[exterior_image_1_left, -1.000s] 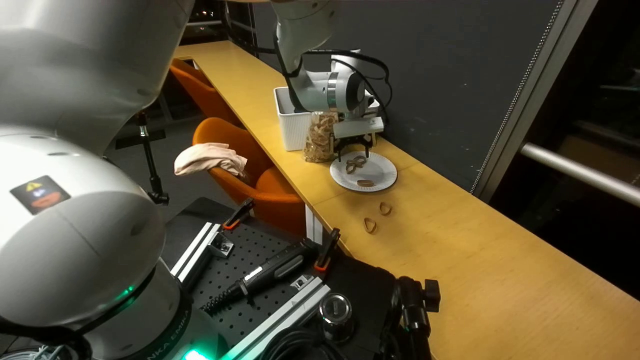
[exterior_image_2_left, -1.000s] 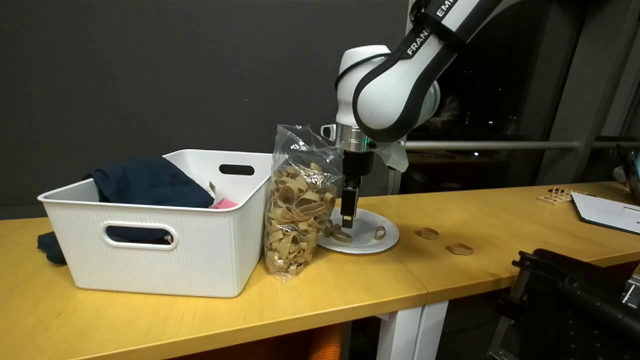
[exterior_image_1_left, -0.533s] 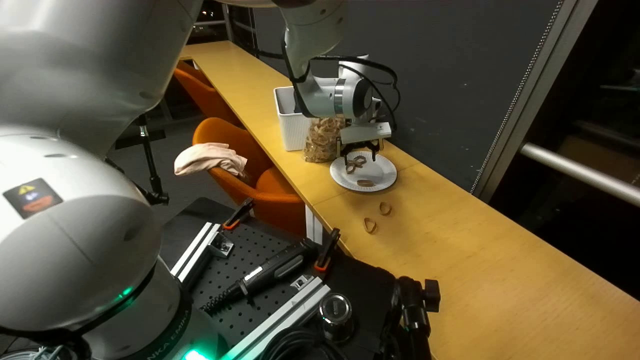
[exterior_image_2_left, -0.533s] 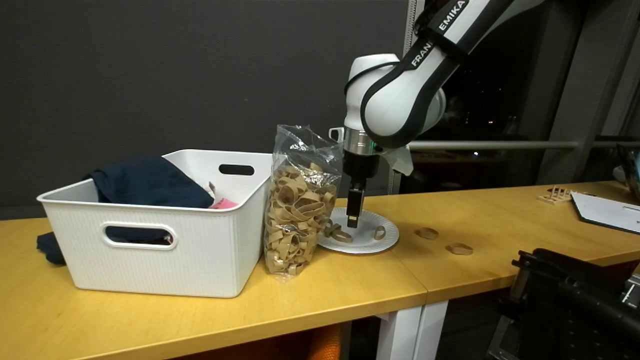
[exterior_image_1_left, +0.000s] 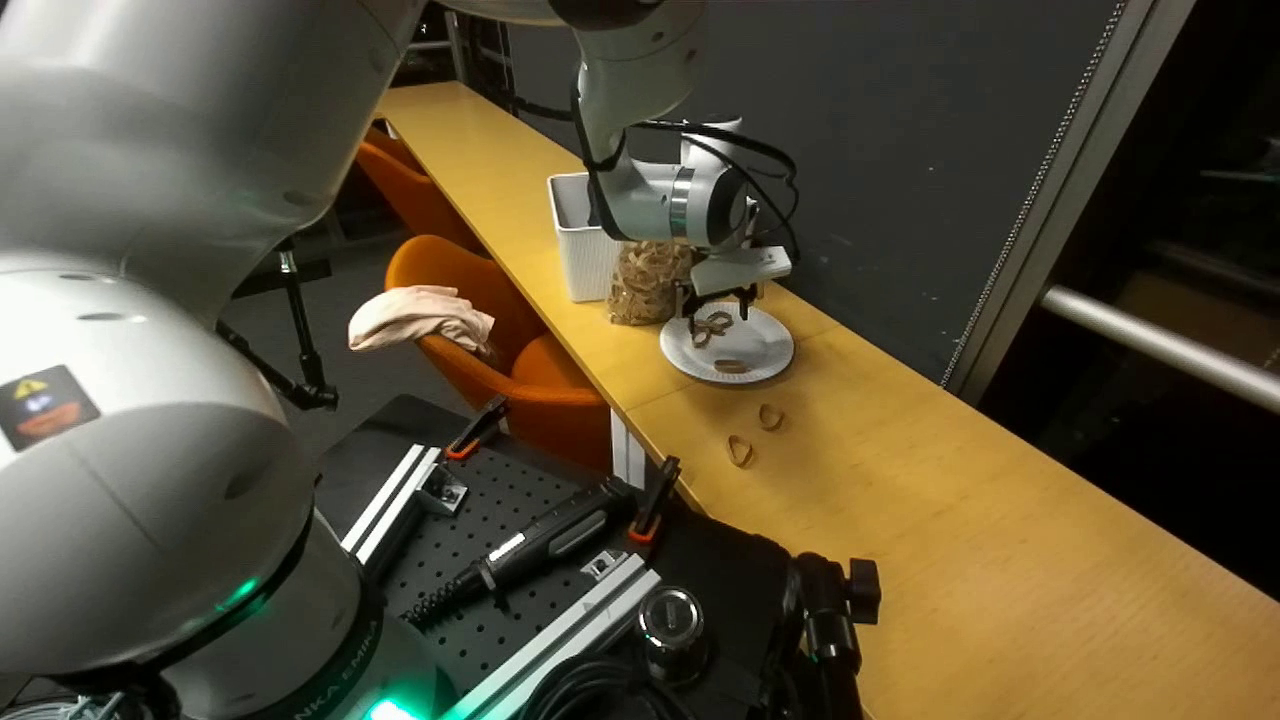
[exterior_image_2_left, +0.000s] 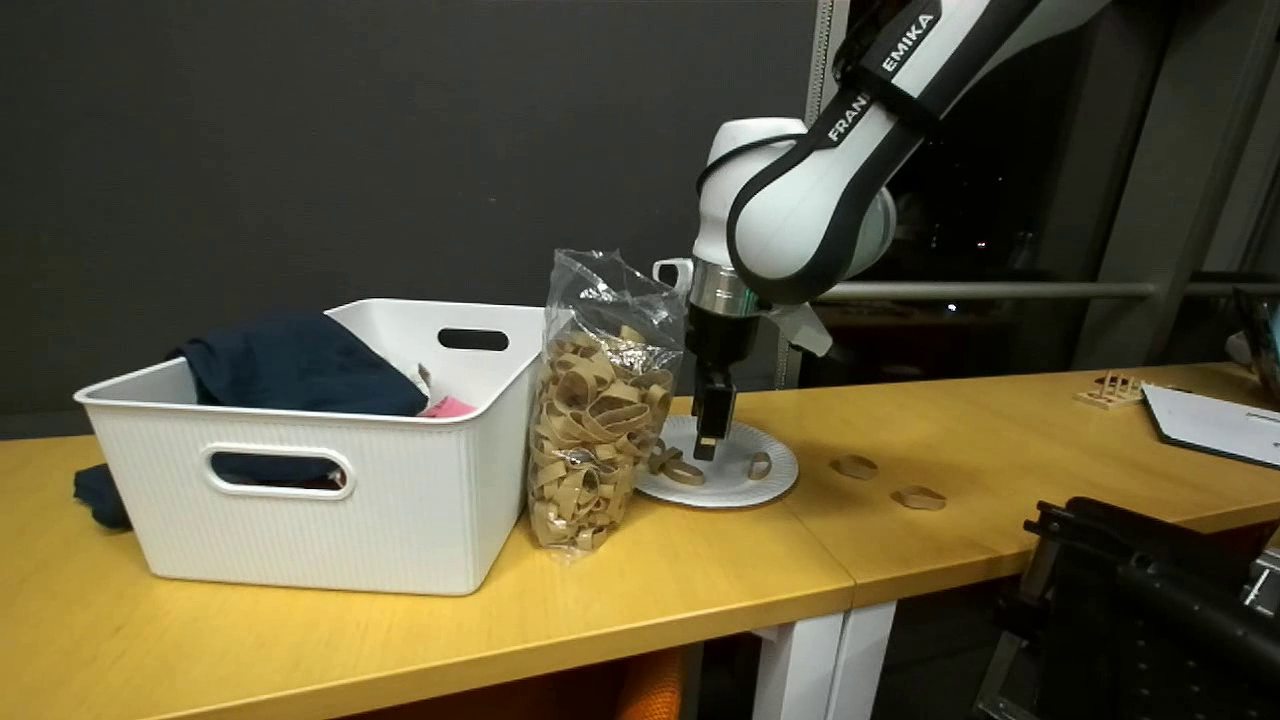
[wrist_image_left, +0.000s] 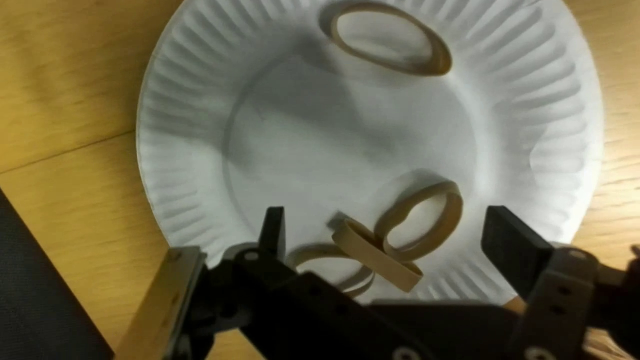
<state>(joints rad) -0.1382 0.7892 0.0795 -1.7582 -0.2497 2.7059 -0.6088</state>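
My gripper (wrist_image_left: 385, 220) stands open above a white paper plate (wrist_image_left: 175, 165), fingers pointing down, holding nothing. Between and below its spread fingertips, three tan rubber bands (wrist_image_left: 377, 258) lie heaped near the rim, one partly hidden behind the left finger. A single band (wrist_image_left: 440, 59) rests apart on the far side of the plate. In an exterior view the gripper (exterior_image_2_left: 706, 450) hangs just over the plate (exterior_image_2_left: 745, 490); contact with it cannot be made out. Close beside stands a clear bag (exterior_image_2_left: 600, 430) full of bands. Two loose bands, one nearer (exterior_image_2_left: 920, 504) and one farther (exterior_image_2_left: 855, 474), lie on the table.
A white basket (exterior_image_2_left: 320, 540) with dark blue cloth (exterior_image_2_left: 300, 365) stands beside the bag. Behind the plate rises a dark wall (exterior_image_1_left: 850, 150). A clipboard (exterior_image_2_left: 1215, 425) and a small wooden peg rack (exterior_image_2_left: 1110, 392) lie farther along the table. An orange chair (exterior_image_1_left: 450, 275) stands at the table's edge.
In both exterior views the gripper has shifted right, a little away from the bag, and sunk slightly. Its jaws have stayed open, and the bands and plate have not moved.
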